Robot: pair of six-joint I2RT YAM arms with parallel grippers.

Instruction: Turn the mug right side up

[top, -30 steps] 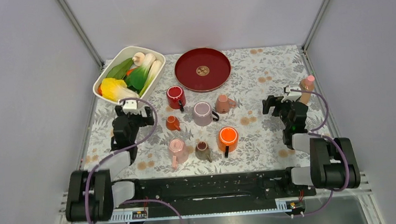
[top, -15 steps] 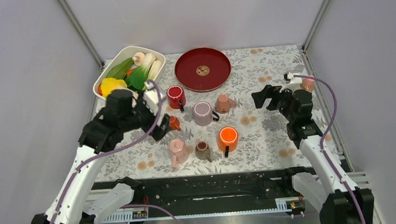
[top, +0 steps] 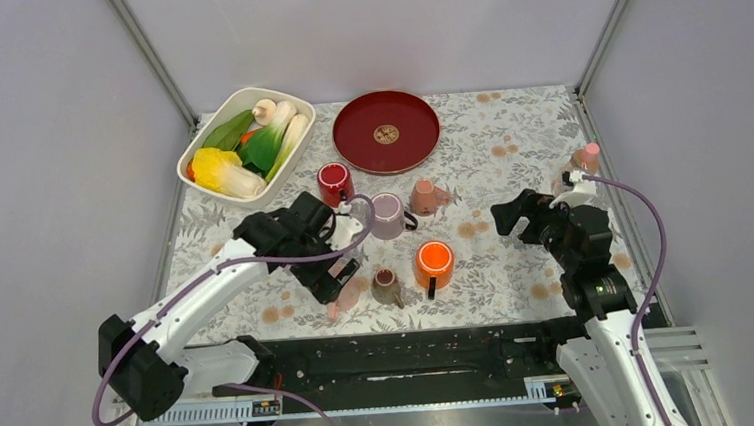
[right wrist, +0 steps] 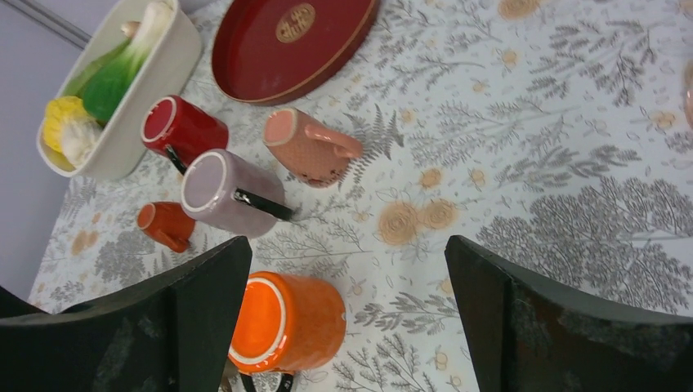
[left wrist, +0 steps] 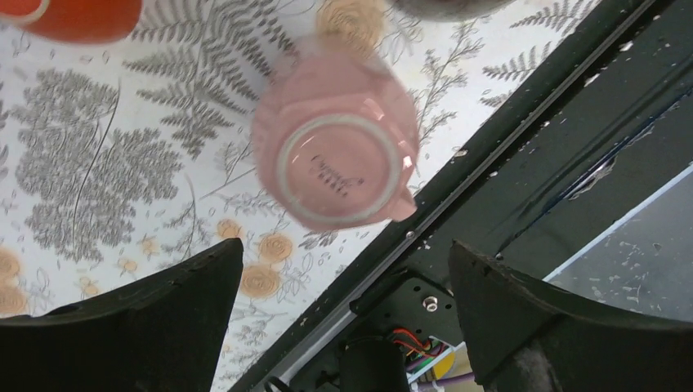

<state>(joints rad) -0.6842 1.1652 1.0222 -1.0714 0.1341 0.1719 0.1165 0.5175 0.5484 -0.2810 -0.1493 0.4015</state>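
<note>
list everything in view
red mug: one, red, by tray
lilac mug: one, lilac, centre
salmon mug: one, salmon, right of lilac
small orange mug: one, orange, left of lilac
large orange mug: one, orange, near-centre
brown mug: one, brown, near row
pink mug: one, pink, base up, near row
tray: one, dark red, far centre
dish: one, white, far left, holding vegetables
pink-capped item: one, pink, right edge
tablecloth: one, grey floral
left gripper: open, above pink mug
right gripper: open, right side

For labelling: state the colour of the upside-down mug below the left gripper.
Pale pink ceramic mug; clearest in the left wrist view.
</note>
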